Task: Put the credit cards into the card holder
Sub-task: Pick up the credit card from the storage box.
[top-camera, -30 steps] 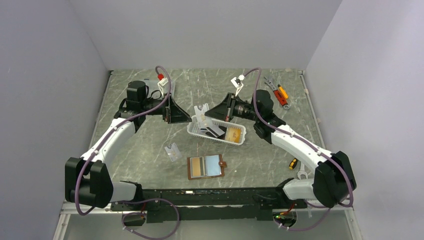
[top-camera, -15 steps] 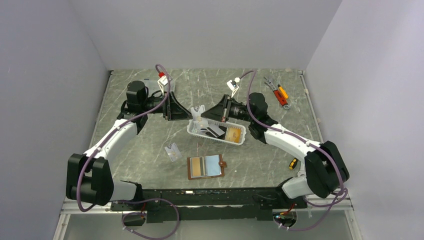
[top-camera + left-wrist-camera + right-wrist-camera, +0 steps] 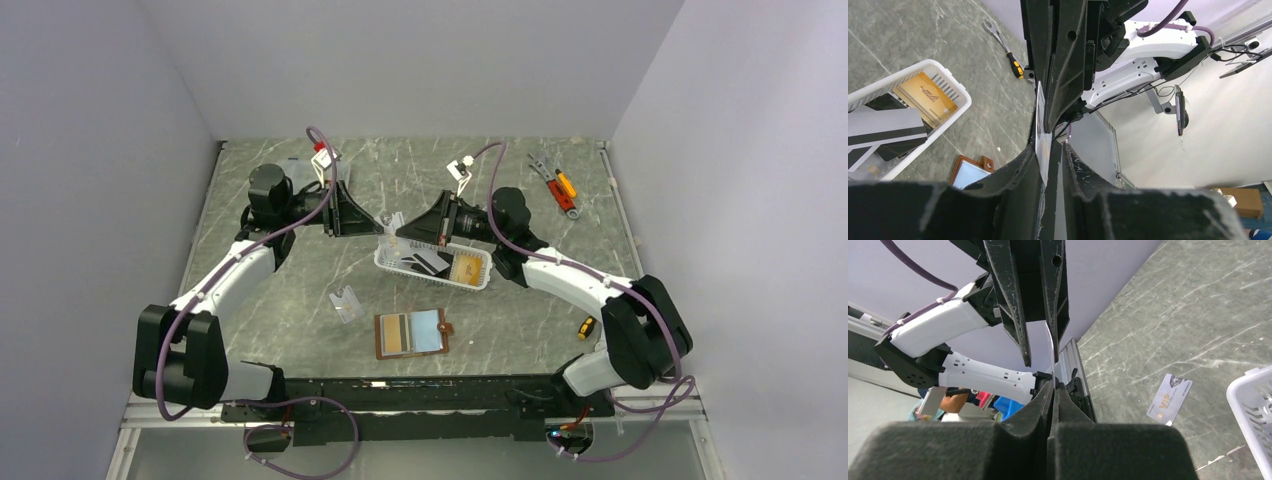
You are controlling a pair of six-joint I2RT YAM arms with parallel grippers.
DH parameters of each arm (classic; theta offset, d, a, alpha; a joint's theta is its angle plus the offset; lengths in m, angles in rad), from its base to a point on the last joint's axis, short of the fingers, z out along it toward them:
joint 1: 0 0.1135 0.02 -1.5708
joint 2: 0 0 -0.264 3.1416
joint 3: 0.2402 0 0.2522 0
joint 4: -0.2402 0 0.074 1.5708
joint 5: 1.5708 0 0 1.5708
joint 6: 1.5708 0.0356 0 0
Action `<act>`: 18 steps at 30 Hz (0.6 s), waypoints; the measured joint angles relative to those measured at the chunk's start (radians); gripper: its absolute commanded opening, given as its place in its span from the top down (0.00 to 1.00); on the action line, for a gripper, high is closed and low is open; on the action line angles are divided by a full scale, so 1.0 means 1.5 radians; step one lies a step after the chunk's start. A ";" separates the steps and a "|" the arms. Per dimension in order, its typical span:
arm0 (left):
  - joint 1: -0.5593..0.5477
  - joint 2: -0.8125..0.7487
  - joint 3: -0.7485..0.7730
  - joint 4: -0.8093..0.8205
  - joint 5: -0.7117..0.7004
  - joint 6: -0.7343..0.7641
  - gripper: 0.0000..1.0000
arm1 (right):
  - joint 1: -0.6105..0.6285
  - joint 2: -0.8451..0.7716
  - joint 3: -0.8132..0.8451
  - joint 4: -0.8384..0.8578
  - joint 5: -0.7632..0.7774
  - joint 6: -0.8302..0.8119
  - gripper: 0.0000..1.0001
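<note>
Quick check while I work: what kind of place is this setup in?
Probably a lab robot test cell: plain walls box in a marbled table, two arms are bolted at its near edge, and hand tools lie near a white basket of credit cards.

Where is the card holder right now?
In the top view the card holder lies open near the front edge of the table, about centre, just nearer than the white basket.

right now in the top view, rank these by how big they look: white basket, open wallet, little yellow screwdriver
1. white basket
2. open wallet, somewhat smaller
3. yellow screwdriver, by far the smallest
All three lie at similar depth, so the order is reliable.
</note>
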 measured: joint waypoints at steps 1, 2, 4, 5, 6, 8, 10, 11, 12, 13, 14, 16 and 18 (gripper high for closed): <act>0.001 0.001 -0.001 0.005 0.001 -0.004 0.74 | 0.001 0.002 0.000 0.005 -0.002 0.002 1.00; 0.001 0.001 -0.001 0.007 0.001 -0.007 0.75 | 0.003 0.005 0.000 0.010 -0.003 0.004 1.00; 0.002 0.001 -0.001 0.009 0.002 -0.010 0.81 | 0.006 0.010 0.002 0.019 -0.006 0.005 0.99; 0.003 0.001 -0.001 0.008 0.005 -0.011 0.83 | 0.008 0.012 0.005 0.022 -0.010 0.005 0.97; 0.005 0.001 -0.001 0.008 0.006 -0.013 0.85 | 0.012 0.016 0.011 0.022 -0.014 0.005 0.96; 0.006 0.001 -0.001 0.009 0.008 -0.014 0.91 | 0.024 0.024 0.024 0.023 -0.019 0.004 0.93; 0.005 0.001 -0.001 0.009 0.012 -0.016 1.00 | 0.044 0.035 0.034 0.024 -0.024 0.003 0.89; 0.005 0.001 -0.001 0.008 0.018 -0.017 1.00 | 0.051 0.040 0.035 0.024 -0.026 0.003 0.87; 0.006 0.001 -0.001 0.006 0.021 -0.016 1.00 | 0.058 0.045 0.035 0.024 -0.030 0.004 0.83; 0.006 0.001 -0.001 0.004 0.022 -0.015 1.00 | 0.063 0.051 0.035 0.025 -0.035 0.005 0.79; 0.007 0.001 -0.001 0.001 0.022 -0.014 1.00 | 0.068 0.056 0.035 0.027 -0.039 0.007 0.75; 0.010 0.001 -0.001 -0.004 0.023 -0.013 1.00 | 0.075 0.065 0.035 0.044 -0.049 0.020 0.70; 0.014 0.001 -0.001 -0.007 0.023 -0.014 1.00 | 0.078 0.070 0.033 0.069 -0.056 0.034 0.71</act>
